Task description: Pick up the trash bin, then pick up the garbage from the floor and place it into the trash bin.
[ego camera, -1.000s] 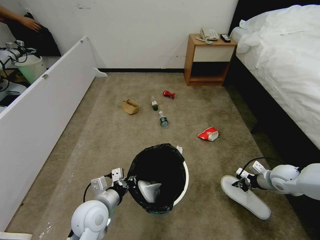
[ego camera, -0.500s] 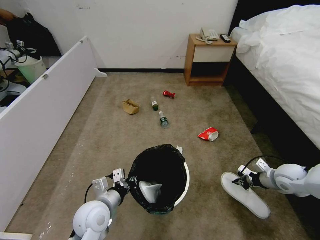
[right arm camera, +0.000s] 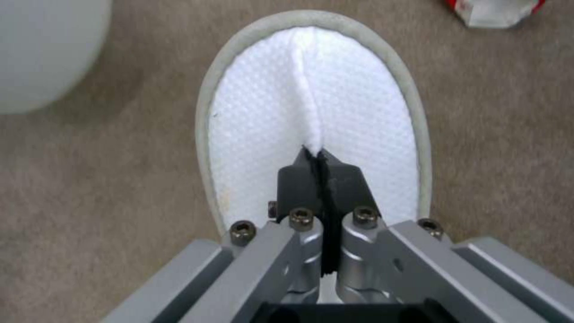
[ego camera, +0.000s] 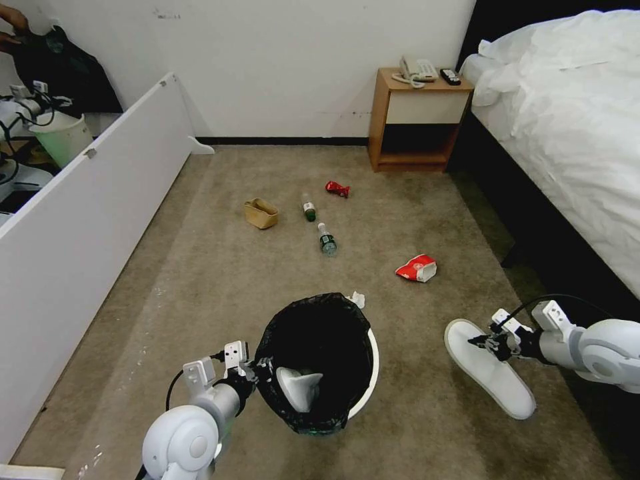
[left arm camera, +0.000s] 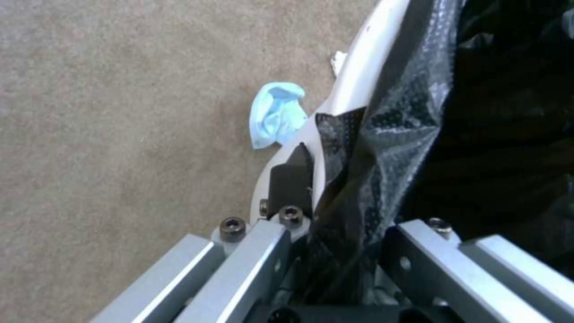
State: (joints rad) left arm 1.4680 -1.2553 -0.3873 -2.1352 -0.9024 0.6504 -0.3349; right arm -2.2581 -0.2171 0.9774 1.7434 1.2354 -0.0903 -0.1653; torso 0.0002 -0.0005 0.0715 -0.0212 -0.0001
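Where the carpet lies nearest the robot, the trash bin [ego camera: 363, 373] stands with its black bag [ego camera: 313, 333] folded over the white rim, and a white slipper [ego camera: 298, 388] sits inside it. The left end effector [ego camera: 257, 369] is clamped on the bin's rim at the robot's left side; in the left wrist view one dark finger [left arm camera: 291, 177] presses the white outside wall of the bin [left arm camera: 365, 76] while the bag [left arm camera: 383, 148] fills the gap between the fingers. Just beside the bin's wall on the carpet lies a blue mask [left arm camera: 275, 114]. A crumpled tissue [ego camera: 358, 299] shows at the far edge of the bin.

To the robot's right, a second slipper [ego camera: 490, 377] hangs above the carpet, well apart from the bin. The right end effector [ego camera: 485, 343] is at its upper, and the right wrist view shows the right end effector [right arm camera: 317, 159] with its fingers pressed together, pinching the raised seam of the slipper [right arm camera: 263, 121].

Farther out, a red-white snack packet [ego camera: 417, 268] lies near the middle of the carpet. Beyond it are two bottles [ego camera: 327, 240] lying close together, a tan paper bag [ego camera: 261, 213] to their left, and a crushed red wrapper [ego camera: 337, 189] behind them. A wooden nightstand [ego camera: 417, 123] stands against the far wall, with a bed [ego camera: 573, 120] along the right.
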